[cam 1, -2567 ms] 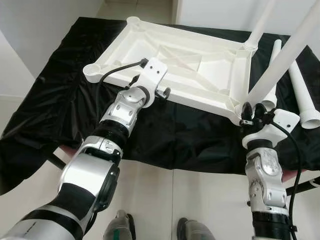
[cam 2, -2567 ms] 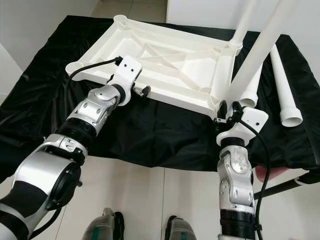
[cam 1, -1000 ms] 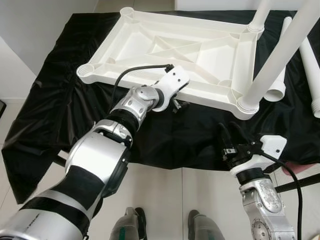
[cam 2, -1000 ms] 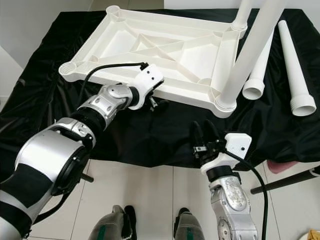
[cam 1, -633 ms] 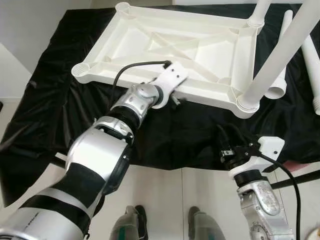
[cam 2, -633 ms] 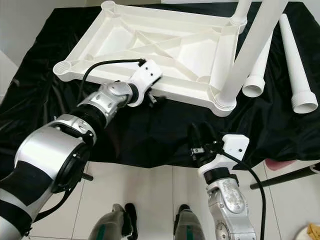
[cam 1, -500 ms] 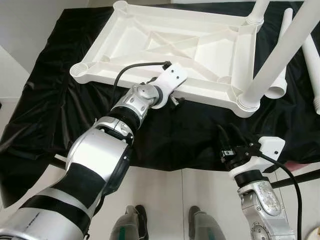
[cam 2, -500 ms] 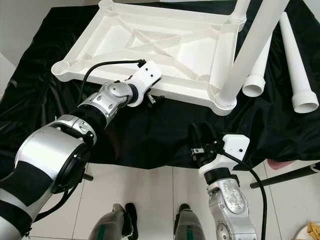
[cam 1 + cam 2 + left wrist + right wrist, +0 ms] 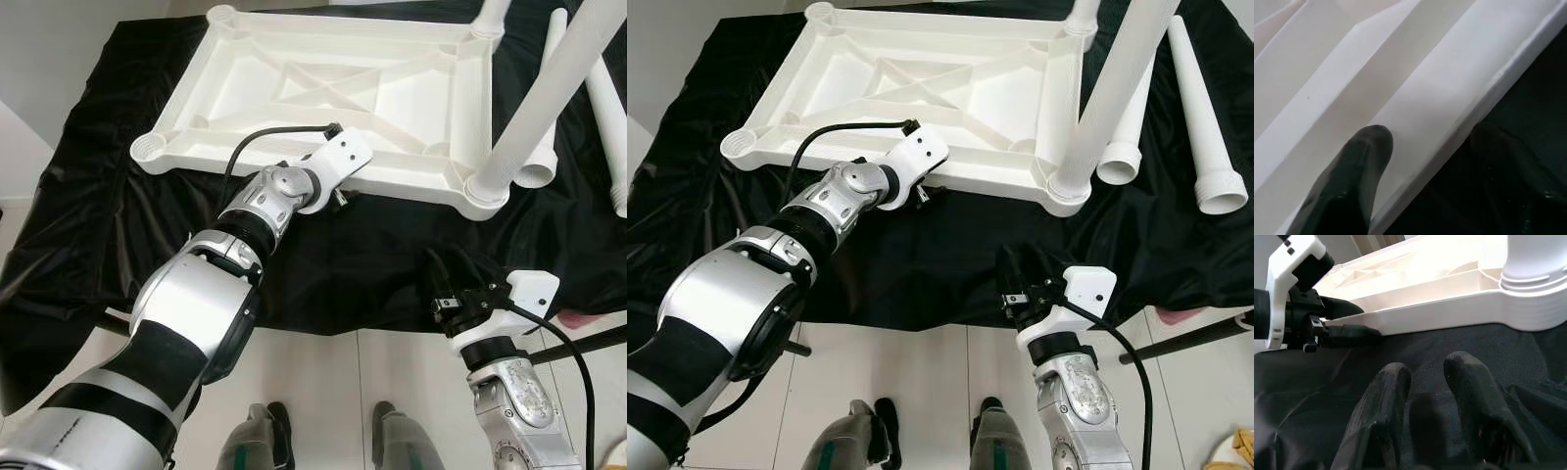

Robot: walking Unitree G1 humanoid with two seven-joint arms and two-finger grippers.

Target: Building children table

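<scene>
A white plastic table top (image 9: 294, 83) lies upside down on a black cloth (image 9: 372, 264). Two white legs stand in its right corners, the near one (image 9: 549, 98) and the far one (image 9: 490, 15). Two loose legs (image 9: 1205, 127) (image 9: 1127, 137) lie on the cloth to the right. My left gripper (image 9: 341, 196) is shut on the top's near rim (image 9: 1449, 112), with one finger (image 9: 1352, 181) on the rim and the other under it. My right gripper (image 9: 449, 266) hovers open over the cloth's front edge, below the near leg, holding nothing; its fingers (image 9: 1386, 396) point at the rim.
The cloth hangs over the support's front edge, with tiled floor (image 9: 323, 392) and my feet below. A black rod (image 9: 598, 343) and something pink (image 9: 588, 318) stick out at the lower right. White walls stand at the left.
My right gripper has left the base of the near leg and dropped back to the cloth's front edge. My left gripper stays on the rim. The camera has shifted.
</scene>
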